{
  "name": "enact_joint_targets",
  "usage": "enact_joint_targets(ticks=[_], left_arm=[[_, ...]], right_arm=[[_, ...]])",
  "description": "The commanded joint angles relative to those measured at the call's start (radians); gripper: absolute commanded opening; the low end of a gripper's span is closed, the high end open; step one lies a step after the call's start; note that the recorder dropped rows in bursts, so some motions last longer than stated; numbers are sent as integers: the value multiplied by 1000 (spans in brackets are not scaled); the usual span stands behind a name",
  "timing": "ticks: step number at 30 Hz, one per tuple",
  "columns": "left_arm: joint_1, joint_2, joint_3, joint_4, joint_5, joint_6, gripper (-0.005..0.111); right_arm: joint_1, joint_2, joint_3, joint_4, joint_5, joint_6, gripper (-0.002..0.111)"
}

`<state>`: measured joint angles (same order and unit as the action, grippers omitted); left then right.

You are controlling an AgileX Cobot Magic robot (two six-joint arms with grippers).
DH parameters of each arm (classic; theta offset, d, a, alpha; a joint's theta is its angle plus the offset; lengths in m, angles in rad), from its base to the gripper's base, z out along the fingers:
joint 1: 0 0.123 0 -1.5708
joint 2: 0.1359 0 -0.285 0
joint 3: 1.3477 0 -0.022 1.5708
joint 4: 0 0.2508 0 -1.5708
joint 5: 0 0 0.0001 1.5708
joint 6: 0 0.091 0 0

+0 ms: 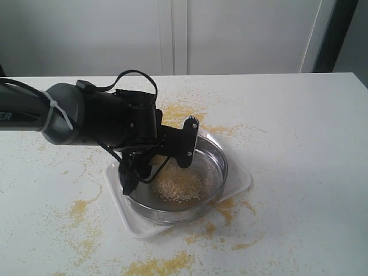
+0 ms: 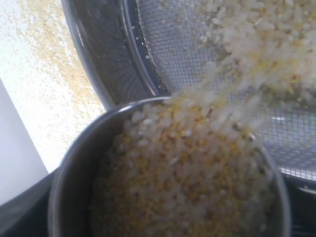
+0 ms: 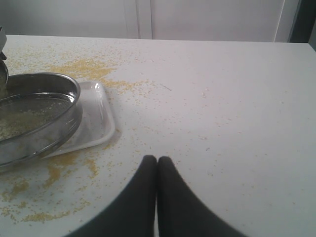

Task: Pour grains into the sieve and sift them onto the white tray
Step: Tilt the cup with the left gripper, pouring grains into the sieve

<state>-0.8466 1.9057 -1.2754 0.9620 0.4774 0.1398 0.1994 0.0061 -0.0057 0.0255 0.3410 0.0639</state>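
My left gripper hangs over the sieve, shut on a small steel cup that is tipped toward the mesh. Grains of yellow meal and pale kernels fill the cup and stream over its lip onto the sieve's mesh. A heap of grains lies in the sieve, which rests on the white tray. The gripper's own fingers are hidden in the left wrist view. My right gripper is shut and empty, low over the bare table, to the side of the sieve and tray.
Yellow meal is scattered on the white table around the tray, thickest behind the sieve and along the front edge. White cabinet doors stand behind the table.
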Motion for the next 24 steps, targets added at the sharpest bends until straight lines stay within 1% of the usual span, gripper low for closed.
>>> enact_joint_targets(ticks=[1, 14, 24], left_arm=[[-4, -11, -7, 44, 10, 0, 0], [-4, -11, -7, 122, 10, 0, 0], [-4, -11, -7, 124, 8, 0, 0]], right_arm=[[-5, -6, 6, 4, -6, 1, 0], [-5, -6, 6, 4, -6, 1, 0], [-5, -6, 6, 4, -6, 1, 0]])
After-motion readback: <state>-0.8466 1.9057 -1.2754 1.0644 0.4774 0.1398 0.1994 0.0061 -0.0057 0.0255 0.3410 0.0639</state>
